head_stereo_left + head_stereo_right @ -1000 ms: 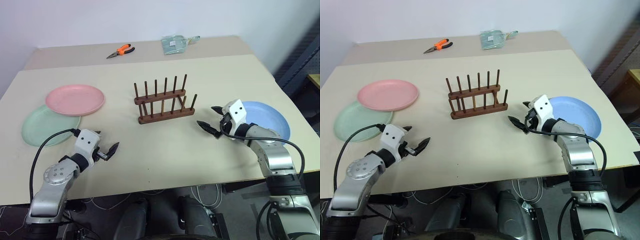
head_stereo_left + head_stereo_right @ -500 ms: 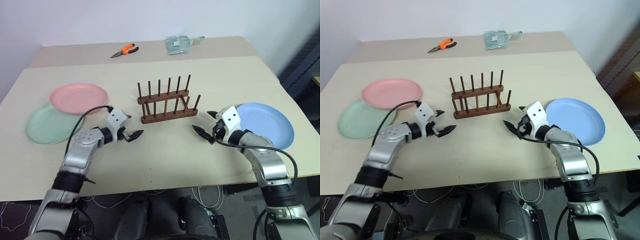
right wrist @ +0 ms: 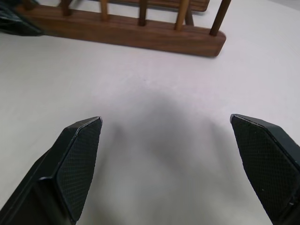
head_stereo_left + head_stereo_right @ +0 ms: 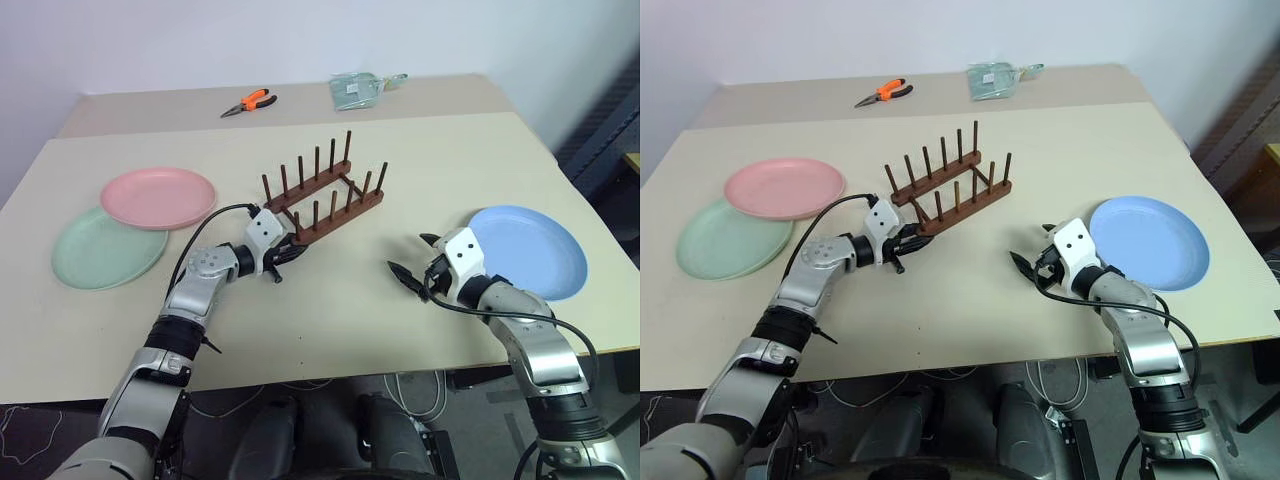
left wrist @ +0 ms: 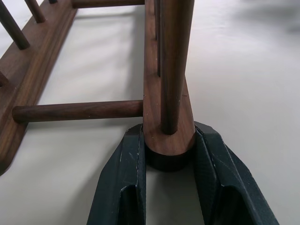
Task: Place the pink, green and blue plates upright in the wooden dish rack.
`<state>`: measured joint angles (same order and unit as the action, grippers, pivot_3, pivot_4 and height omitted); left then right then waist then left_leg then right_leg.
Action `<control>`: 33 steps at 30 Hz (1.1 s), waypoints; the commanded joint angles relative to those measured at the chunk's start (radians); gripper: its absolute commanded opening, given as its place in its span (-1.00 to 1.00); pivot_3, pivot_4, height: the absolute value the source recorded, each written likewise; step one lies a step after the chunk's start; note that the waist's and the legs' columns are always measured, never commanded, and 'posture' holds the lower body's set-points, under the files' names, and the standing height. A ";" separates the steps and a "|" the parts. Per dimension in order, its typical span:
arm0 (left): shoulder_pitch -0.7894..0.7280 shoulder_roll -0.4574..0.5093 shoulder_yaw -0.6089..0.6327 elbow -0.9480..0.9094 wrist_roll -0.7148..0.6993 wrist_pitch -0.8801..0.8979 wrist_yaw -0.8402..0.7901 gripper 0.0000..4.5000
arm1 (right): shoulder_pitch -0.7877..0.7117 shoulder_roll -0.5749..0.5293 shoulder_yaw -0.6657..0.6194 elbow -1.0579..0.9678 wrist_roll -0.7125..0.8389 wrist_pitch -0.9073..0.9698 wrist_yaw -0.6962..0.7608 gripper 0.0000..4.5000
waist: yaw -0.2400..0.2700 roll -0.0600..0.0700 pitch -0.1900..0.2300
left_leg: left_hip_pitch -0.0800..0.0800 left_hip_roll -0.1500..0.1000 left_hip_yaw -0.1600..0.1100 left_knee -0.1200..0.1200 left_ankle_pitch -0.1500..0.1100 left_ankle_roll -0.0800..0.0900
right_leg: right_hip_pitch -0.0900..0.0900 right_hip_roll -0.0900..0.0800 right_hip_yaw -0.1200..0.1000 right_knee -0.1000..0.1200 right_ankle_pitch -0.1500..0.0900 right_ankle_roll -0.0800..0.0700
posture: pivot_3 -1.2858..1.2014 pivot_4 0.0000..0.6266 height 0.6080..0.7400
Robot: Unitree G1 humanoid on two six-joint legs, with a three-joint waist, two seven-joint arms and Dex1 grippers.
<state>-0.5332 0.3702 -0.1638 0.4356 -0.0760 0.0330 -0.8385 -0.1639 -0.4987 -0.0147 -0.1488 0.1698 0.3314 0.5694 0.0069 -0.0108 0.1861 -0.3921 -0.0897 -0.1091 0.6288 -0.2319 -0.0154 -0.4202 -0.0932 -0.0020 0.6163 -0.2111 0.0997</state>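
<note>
The wooden dish rack (image 4: 325, 195) stands at an angle in the middle of the table, with no plate in it. My left gripper (image 4: 285, 255) is shut on the near left end of its base rail (image 5: 168, 126), one finger on each side. The pink plate (image 4: 158, 197) lies flat at the far left, overlapping the green plate (image 4: 100, 250) just in front of it. At the right the blue plate (image 4: 530, 250) lies flat. My right gripper (image 4: 408, 255) hovers open just left of the blue plate, nothing between its fingers (image 3: 77, 154), facing the rack.
Orange-handled pliers (image 4: 247, 101) and a clear plastic bag (image 4: 355, 90) lie on the far strip of the table. The table's front edge (image 4: 330, 370) runs close beneath both arms.
My left arm swung right and forward to the rack and closed on the end of its base. The rack has turned from square-on to diagonal. The right gripper drew back slightly, still open.
</note>
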 commanded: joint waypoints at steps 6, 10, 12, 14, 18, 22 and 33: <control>0.146 0.156 -0.056 -0.286 -0.084 0.049 -0.287 -0.18 | 0.011 -0.085 -0.086 0.025 -0.008 -0.034 0.010 1.00 | 0.001 0.000 0.000 | -0.001 0.000 0.000 0.000 0.000 0.000 | -0.001 0.000 0.000 -0.001 0.000 0.000 | 0.03 -0.52 0.98; 0.139 0.177 -0.045 -0.269 -0.075 0.058 -0.281 0.67 | 0.040 -0.129 -0.125 0.043 -0.011 -0.041 0.017 1.00 | 0.005 0.000 0.000 | -0.001 0.000 0.000 0.000 0.000 0.000 | 0.000 0.000 0.000 -0.001 -0.001 -0.001 | 0.03 -0.52 0.98; 0.139 0.187 -0.039 -0.237 -0.049 0.056 -0.250 0.97 | 0.055 -0.149 -0.138 0.046 -0.012 -0.043 0.025 1.00 | 0.005 0.000 0.001 | -0.001 0.000 0.000 0.000 0.000 0.001 | 0.000 0.000 0.000 -0.001 -0.001 -0.001 | 0.03 -0.52 0.98; 0.157 0.210 -0.037 -0.231 -0.030 0.074 -0.232 0.97 | 0.068 -0.163 -0.146 0.038 -0.003 -0.044 0.044 1.00 | 0.003 0.000 0.001 | -0.001 0.000 0.000 0.000 0.000 0.001 | 0.000 0.000 0.000 -0.001 0.000 -0.001 | 0.03 -0.52 0.98; 0.254 0.274 -0.024 -0.332 -0.071 0.170 -0.256 0.73 | 0.105 -0.185 -0.132 -0.021 0.037 -0.026 0.121 0.61 | -0.017 0.001 0.000 | 0.000 0.002 0.000 -0.001 0.000 0.001 | 0.000 0.000 0.000 -0.001 0.000 -0.001 | 0.03 -0.52 0.98; 0.362 0.319 -0.016 -0.502 -0.155 0.294 -0.281 -0.04 | 0.146 -0.198 -0.084 -0.113 0.052 0.009 0.181 -0.24 | -0.027 0.001 0.000 | 0.001 0.003 0.000 -0.002 0.000 0.001 | 0.000 0.000 0.001 0.000 -0.004 0.000 | 0.03 -0.52 0.98; 0.368 0.162 -0.056 -0.620 -0.161 0.430 -0.084 -0.90 | 0.020 -0.102 0.132 -0.080 -0.088 0.042 0.097 -1.00 | 0.008 0.002 -0.001 | 0.000 0.000 0.000 0.001 -0.001 0.001 | 0.001 -0.004 0.000 -0.002 -0.005 0.000 | 0.03 -0.52 0.98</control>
<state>-0.1585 0.5503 -0.1888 -0.2064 -0.2665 0.4599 -0.9674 -0.1204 -0.6136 0.1067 -0.2387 0.1176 0.3868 0.7002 0.0146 -0.0084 0.1851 -0.3926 -0.0898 -0.1092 0.6294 -0.2326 -0.0145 -0.4189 -0.0967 -0.0020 0.6139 -0.2164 0.0996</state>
